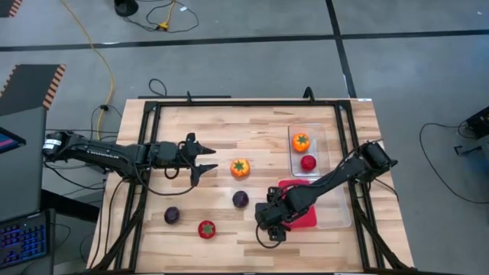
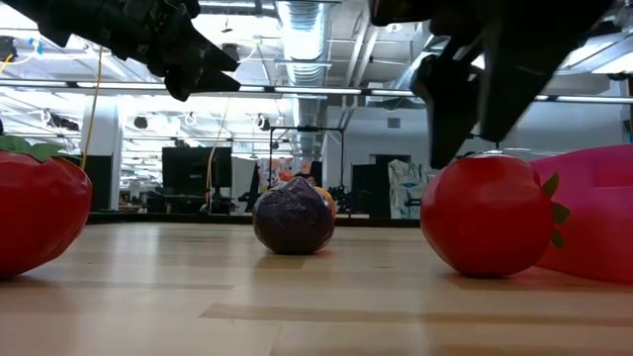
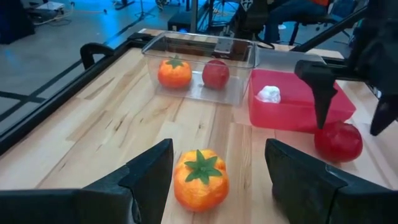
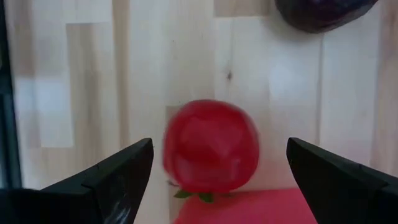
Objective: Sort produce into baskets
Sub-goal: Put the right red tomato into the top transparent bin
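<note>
My left gripper (image 1: 212,160) is open and empty, level above the table's middle left. An orange piece with a green top (image 3: 200,179) lies on the wood just past its fingertips. My right gripper (image 4: 219,146) is open and points down over a red round piece (image 4: 210,146). That piece lies on the wood against the red tray's (image 3: 298,99) near left corner, and the fingers stand above it on either side without touching. A white garlic bulb (image 3: 268,94) lies in the red tray. A clear tray (image 1: 308,149) holds an orange piece (image 1: 301,141) and a red piece (image 1: 308,162).
Two dark purple balls (image 1: 240,198) (image 1: 172,215) and a red piece with a green top (image 1: 206,228) lie on the wood toward the near edge. Another clear tray (image 1: 336,210) stands to the right of the red one. A black frame (image 1: 145,153) borders the table.
</note>
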{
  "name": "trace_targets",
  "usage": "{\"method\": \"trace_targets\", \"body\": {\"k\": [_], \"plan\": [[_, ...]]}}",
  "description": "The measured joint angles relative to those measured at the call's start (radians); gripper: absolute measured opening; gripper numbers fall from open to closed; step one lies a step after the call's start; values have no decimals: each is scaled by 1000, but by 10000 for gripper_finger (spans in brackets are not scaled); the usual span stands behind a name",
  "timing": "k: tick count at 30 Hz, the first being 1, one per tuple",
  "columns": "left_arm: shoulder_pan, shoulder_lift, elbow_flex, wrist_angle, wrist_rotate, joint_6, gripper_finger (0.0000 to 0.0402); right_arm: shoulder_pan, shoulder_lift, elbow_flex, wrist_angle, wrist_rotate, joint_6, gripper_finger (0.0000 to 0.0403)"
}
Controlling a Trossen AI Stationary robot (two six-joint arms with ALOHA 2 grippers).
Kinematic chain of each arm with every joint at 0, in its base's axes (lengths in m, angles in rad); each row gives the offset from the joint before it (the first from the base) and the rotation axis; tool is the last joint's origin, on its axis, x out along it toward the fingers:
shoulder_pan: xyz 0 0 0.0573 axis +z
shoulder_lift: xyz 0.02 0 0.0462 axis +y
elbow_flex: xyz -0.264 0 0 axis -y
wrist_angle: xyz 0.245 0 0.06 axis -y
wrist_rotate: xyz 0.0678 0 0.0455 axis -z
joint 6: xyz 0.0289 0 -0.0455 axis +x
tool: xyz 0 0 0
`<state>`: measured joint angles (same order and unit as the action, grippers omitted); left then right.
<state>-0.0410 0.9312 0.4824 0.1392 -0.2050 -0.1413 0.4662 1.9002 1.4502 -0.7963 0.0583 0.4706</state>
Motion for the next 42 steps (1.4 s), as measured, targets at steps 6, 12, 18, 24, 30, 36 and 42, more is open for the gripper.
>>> {"method": "trace_targets", "body": {"k": [6, 12, 18, 24, 30, 36, 42], "plan": [[0, 0, 0, -2, 0, -3, 240, 12, 20, 2, -1, 20, -1, 379], [0, 0, 0, -2, 0, -4, 240, 10, 77, 2, -10, 9, -5, 376], [0, 0, 0, -12, 0, -17, 240, 12, 78, 1, -9, -7, -2, 372], [0, 0, 0, -13, 0, -21, 240, 11, 66, 28, -42, -7, -7, 333], [0, 0, 0, -15, 0, -21, 240, -2, 51, 117, -184, -7, -51, 319], [0, 0, 0, -24, 0, -21, 240, -36, 8, 220, -393, 49, -78, 323], [0, 0, 0, -25, 0, -21, 240, -101, -90, 228, -520, 128, -87, 323]]}}
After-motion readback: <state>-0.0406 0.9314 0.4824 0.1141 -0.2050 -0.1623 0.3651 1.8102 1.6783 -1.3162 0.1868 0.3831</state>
